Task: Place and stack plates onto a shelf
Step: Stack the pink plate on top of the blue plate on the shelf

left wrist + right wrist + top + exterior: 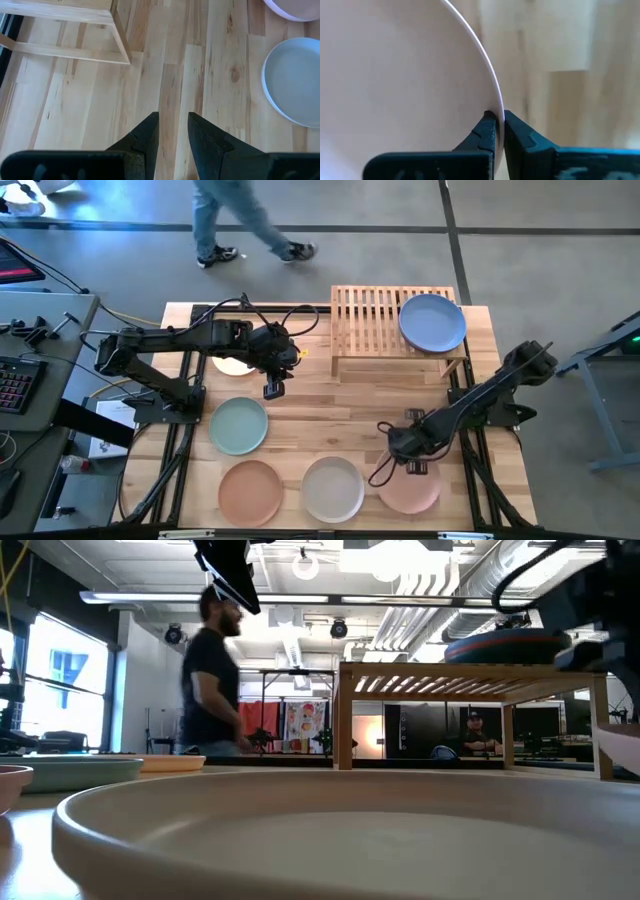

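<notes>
My right gripper (pixel 413 467) is shut on the pink plate (pixel 408 492) near the table's near right edge. My left gripper (pixel 272 388) hovers open and empty over bare tabletop between the shelf (pixel 370 320) and the pale green plate (pixel 238 426). In the low view it hangs high (pixel 230 570). A blue plate (pixel 432 322) tops a stack on the shelf's right half (pixel 515 643). The terracotta plate (pixel 250 492) and the beige plate (pixel 333 488) lie flat along the near edge. A cream plate (pixel 235 364) lies partly hidden under the left arm. My right gripper pinches the pink plate's rim (pixel 492 100) on the plate's far side. One finger (pixel 485 132) is over the inside of the plate and the other (pixel 517 132) outside it. The fingers come almost straight down, the arm reaching in from the table's right. Whether the plate is lifted, I cannot tell.
A person walks past on the floor beyond the table's far edge (pixel 245 220). The shelf's left half (pixel 360 315) is bare slats. Open planks lie between the shelf and the row of plates (pixel 330 415). A desk with gear stands left of the table (pixel 30 350).
</notes>
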Motion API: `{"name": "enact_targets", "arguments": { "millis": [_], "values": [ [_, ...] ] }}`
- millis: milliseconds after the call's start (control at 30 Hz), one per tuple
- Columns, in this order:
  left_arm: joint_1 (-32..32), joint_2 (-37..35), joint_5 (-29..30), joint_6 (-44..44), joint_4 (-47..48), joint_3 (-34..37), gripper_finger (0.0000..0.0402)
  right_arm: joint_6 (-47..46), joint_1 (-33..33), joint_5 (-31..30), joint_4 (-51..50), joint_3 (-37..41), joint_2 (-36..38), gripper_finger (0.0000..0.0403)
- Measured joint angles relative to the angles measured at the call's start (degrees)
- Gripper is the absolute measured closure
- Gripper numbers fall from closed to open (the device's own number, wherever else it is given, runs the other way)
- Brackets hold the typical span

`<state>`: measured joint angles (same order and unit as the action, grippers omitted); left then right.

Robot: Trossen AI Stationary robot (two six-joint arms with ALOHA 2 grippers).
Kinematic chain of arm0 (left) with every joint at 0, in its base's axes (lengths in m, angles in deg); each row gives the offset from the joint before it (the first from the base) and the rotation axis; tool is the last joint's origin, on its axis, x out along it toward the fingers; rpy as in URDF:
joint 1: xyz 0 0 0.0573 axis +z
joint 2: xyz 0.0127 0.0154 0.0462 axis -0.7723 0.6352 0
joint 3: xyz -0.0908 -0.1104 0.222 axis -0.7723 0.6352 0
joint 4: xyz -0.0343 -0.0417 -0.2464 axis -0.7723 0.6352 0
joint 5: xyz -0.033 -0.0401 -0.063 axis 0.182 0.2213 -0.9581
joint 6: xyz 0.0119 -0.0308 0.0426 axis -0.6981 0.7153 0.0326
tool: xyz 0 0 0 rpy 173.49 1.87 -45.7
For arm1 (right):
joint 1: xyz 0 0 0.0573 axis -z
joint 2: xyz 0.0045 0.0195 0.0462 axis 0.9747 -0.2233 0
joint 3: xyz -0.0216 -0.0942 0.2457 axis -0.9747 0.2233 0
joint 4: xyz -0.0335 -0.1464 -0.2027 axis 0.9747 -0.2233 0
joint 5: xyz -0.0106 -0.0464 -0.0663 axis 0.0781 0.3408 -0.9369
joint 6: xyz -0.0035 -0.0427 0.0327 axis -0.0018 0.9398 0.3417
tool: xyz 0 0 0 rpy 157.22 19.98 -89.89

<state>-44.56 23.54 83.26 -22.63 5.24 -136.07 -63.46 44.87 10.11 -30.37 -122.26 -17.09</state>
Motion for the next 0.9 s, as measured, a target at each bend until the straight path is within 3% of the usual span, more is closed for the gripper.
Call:
{"name": "enact_targets", "arguments": {
  "millis": [633, 900],
  "values": [
    [0.0, 0.0, 0.0, -0.6, 0.0, 0.0, 0.0309, -15.5, 0.0, -14.0, -6.3, 0.0, 19.0, 0.0402],
    [0.0, 0.0, 0.0, -0.6, 0.0, 0.0, 0.0309, -22.5, 2.9, -14.2, -6.5, -0.1, 23.5, 0.0403]
  ]
}}
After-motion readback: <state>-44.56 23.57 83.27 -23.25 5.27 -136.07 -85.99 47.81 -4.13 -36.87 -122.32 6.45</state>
